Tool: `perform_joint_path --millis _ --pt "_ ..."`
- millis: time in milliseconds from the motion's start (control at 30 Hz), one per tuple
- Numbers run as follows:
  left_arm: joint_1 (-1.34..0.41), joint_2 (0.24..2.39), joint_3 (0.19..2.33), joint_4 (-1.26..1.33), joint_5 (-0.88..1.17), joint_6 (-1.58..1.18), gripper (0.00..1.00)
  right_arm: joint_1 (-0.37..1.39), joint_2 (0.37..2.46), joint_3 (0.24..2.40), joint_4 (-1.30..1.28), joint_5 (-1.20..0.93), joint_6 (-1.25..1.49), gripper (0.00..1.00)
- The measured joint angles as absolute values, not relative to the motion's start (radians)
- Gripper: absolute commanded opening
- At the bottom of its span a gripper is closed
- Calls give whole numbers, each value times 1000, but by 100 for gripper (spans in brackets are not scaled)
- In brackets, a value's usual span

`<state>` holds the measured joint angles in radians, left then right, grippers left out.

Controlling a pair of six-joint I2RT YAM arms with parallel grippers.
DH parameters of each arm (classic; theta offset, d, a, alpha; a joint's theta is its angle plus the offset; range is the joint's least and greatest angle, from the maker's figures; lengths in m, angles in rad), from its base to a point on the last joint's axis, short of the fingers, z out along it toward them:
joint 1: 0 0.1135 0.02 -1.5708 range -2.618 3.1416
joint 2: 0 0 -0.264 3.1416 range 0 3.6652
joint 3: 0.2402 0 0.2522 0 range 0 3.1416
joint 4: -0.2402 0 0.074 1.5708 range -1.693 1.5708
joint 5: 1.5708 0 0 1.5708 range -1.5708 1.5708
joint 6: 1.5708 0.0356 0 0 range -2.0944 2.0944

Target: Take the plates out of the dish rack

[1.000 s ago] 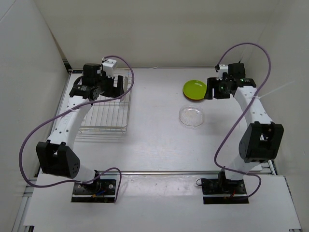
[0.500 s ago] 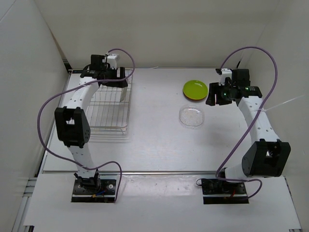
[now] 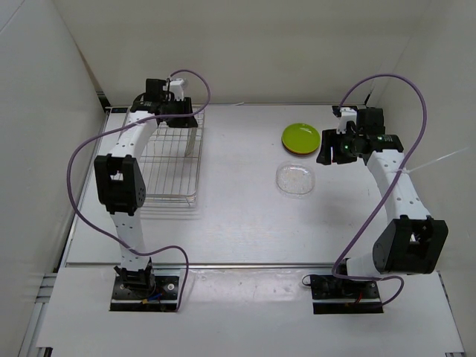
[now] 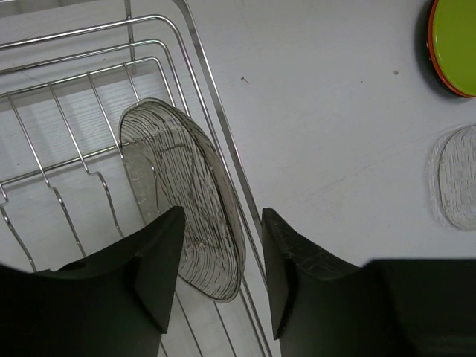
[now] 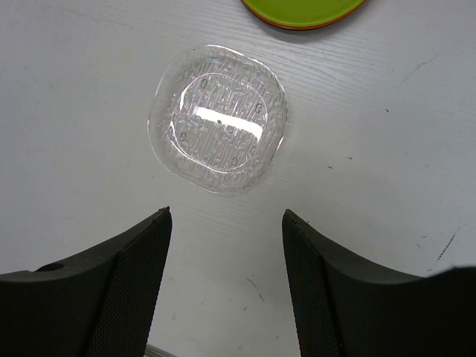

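Note:
A smoky grey glassy plate [image 4: 186,186] stands on edge in the dish rack [image 3: 167,169], against its right wire side [image 4: 216,100]. My left gripper [image 4: 222,223] hangs over that plate with a finger on either side. It is open, and a gap shows between the right finger [image 4: 297,282] and the rim. In the top view the left gripper [image 3: 190,128] is at the rack's far right corner. On the table lie a lime green plate [image 3: 300,137] stacked on an orange one and a clear plate [image 3: 295,178]. My right gripper [image 5: 227,216] is open and empty, just short of the clear plate [image 5: 218,137].
The rack's wire dividers [image 4: 63,160] stand left of the plate. The lime green plate [image 4: 457,41] and clear plate [image 4: 455,178] lie to the right of the rack. White walls enclose the table on the left, back and right.
My left arm has swung its wrist to the rack's far right corner, and its jaws have narrowed around the smoky plate. The right arm rose slightly near the clear plate.

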<state>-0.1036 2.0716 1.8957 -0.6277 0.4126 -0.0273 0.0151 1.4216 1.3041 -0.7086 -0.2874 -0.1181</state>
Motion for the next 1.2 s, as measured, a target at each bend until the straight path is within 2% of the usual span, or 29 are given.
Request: perform_joint_path --millis 267,300,367,500,567,733,767,867,1200 --pt "-125 2074 1895 -629 411 -31 55 15 1411 1298 -708 -289 -120 65" --pt "-127 2074 1895 -629 411 -31 53 15 1409 1295 -707 -290 -120 65" --pt "-128 2074 1895 -629 408 -33 38 15 1407 1294 -707 -291 -120 65" --pt "-128 2078 1895 -632 397 -34 35 15 1404 1294 -707 -291 -120 65" --pt "-126 2087 1895 -632 394 -35 27 15 1404 1294 -707 -291 -120 65" --pt "-128 2107 1893 -635 389 -38 32 15 1404 1293 -707 -291 -120 65" --pt "-130 2108 1893 -638 388 -38 23 15 1404 1292 -707 -291 -120 65" --pt "-130 2109 1893 -646 386 -48 11 15 1403 1292 -707 -291 -120 65" --pt "-133 2096 1892 -666 392 -64 11 15 1395 1291 -707 -291 -120 65"
